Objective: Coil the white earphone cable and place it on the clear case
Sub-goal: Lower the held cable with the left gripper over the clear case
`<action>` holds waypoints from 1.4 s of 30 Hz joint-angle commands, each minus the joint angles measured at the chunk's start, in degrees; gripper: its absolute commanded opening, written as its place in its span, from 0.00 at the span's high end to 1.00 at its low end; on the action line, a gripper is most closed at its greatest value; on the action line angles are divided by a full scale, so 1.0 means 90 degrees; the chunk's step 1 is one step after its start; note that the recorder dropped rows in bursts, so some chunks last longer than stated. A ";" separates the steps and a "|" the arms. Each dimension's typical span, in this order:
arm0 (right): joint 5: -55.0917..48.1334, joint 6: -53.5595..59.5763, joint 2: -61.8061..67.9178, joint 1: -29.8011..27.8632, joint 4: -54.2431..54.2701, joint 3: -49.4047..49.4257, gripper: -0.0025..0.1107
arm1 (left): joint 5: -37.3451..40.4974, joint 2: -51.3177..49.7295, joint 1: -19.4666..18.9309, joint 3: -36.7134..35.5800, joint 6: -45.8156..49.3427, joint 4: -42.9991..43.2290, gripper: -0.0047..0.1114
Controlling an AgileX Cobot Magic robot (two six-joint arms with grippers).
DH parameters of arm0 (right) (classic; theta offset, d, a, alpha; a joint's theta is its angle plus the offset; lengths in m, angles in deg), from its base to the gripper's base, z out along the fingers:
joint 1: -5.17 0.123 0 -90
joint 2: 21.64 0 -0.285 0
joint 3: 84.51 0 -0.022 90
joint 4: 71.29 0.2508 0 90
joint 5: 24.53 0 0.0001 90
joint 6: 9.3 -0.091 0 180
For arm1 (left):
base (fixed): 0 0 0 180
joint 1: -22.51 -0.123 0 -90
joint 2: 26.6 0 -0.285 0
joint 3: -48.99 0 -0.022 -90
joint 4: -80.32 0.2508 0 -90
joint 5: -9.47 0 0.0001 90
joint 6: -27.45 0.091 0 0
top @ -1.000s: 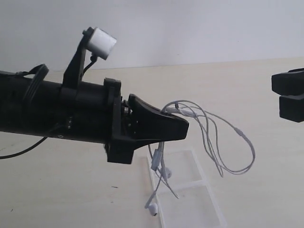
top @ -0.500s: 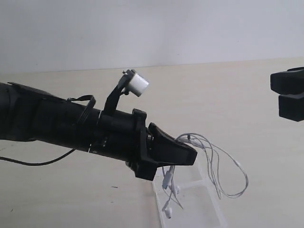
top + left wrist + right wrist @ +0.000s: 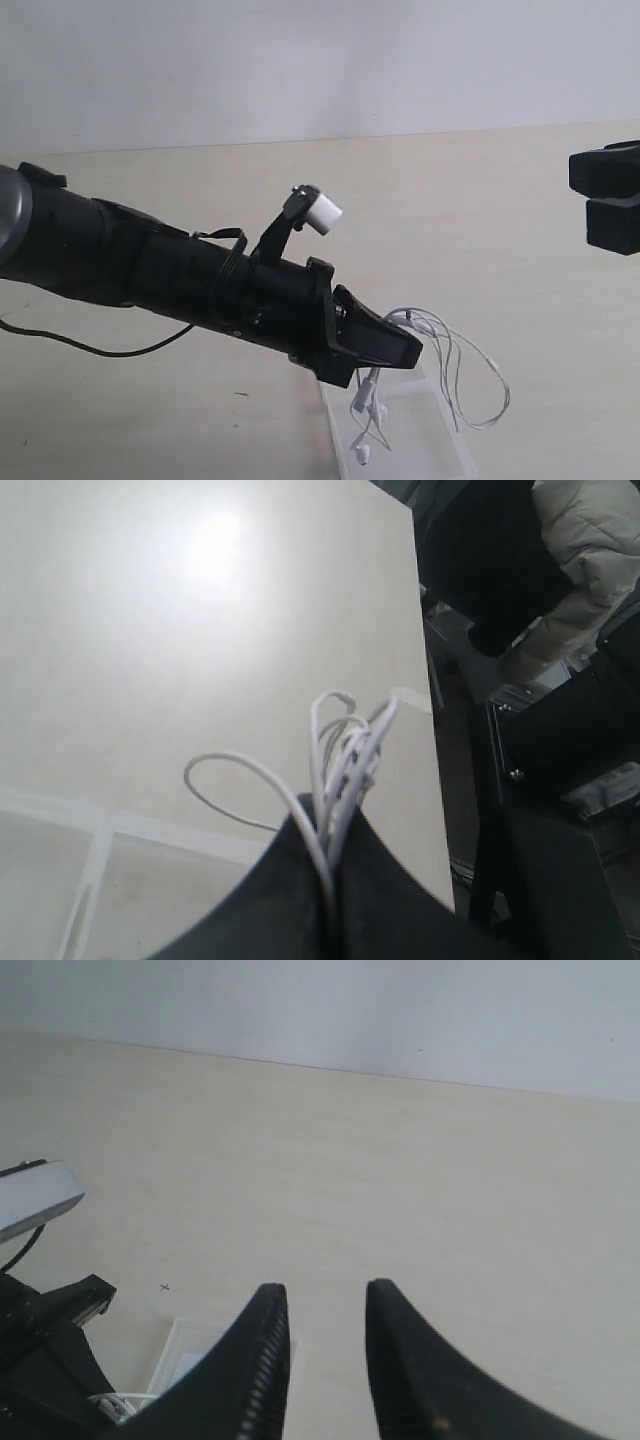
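L pincer is clamped on the bunched white earphone cable, held just above the clear case on the desk. R pincer is seen w/ fingers apart, nothing between, well off to the side.

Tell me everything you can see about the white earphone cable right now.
The white earphone cable is a thin, glossy white wire gathered into several loose loops and pinched in the shut left pincer. The loops droop in the air beyond the pincer's tip. The earbuds dangle below it, over the clear case; whether they touch the case cannot be told.
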State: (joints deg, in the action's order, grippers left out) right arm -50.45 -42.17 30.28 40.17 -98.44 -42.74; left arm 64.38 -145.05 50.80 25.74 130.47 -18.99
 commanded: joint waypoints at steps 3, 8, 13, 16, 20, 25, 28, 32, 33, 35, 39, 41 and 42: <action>0.0087 -0.0018 0.0016 -0.0038 0.0031 0.0038 0.74 | 0.0101 -0.0206 0.0049 0.0039 0.0102 -0.0071 0.96; 0.0087 -0.0018 0.0016 -0.0038 0.0031 0.0038 0.74 | 0.0101 -0.0296 0.0049 0.0039 0.0090 -0.0071 0.96; 0.0087 -0.0018 0.0016 -0.0038 0.0031 0.0038 0.74 | -0.0053 -0.0296 0.0049 0.0039 -0.0041 -0.0071 0.96; 0.0074 -0.0018 0.0016 -0.0038 0.0031 0.0038 0.74 | -0.0292 -0.0296 0.0049 0.0023 -0.0287 -0.0071 0.96; 0.0074 -0.0018 0.0016 -0.0038 0.0031 0.0038 0.74 | -0.0307 -0.0296 0.0049 0.0023 -0.0492 0.0003 0.96; 0.0074 -0.0018 0.0016 -0.0038 0.0031 0.0038 0.74 | -0.0485 -0.0296 0.0036 0.0023 -0.0846 0.0546 0.96; 0.0074 -0.0018 0.0016 -0.0038 0.0031 0.0038 0.74 | -0.0503 -0.0296 0.0036 0.0023 -0.0846 0.0515 0.96; 0.0074 -0.0018 0.0016 -0.0038 0.0031 0.0038 0.74 | -0.0837 -0.0296 0.0036 0.0023 -0.1155 0.0513 0.96; 0.0074 -0.0018 0.0016 -0.0038 0.0031 0.0038 0.74 | -0.0898 -0.0296 0.0036 0.0023 -0.1182 0.0514 0.96; 0.0074 -0.0018 0.0016 -0.0038 0.0031 0.0038 0.74 | -0.0959 -0.0296 0.0036 0.0023 -0.1180 0.0514 0.96; 0.0074 -0.0018 0.0016 -0.0038 0.0031 0.0038 0.74 | -0.0957 -0.0296 0.0036 0.0023 -0.1197 0.0514 0.96; 0.0074 -0.0018 0.0016 -0.0038 0.0031 0.0038 0.74 | -0.0957 -0.0296 0.0036 0.0023 -0.1277 0.0514 0.96; 0.0074 -0.0018 0.0016 -0.0038 0.0031 0.0038 0.74 | -0.0957 -0.0296 0.0036 0.0023 -0.1304 0.0514 0.96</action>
State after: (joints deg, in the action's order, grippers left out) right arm -50.45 -42.17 30.28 40.17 -98.00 -42.74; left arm 55.96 -147.79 50.80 25.74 119.67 -14.22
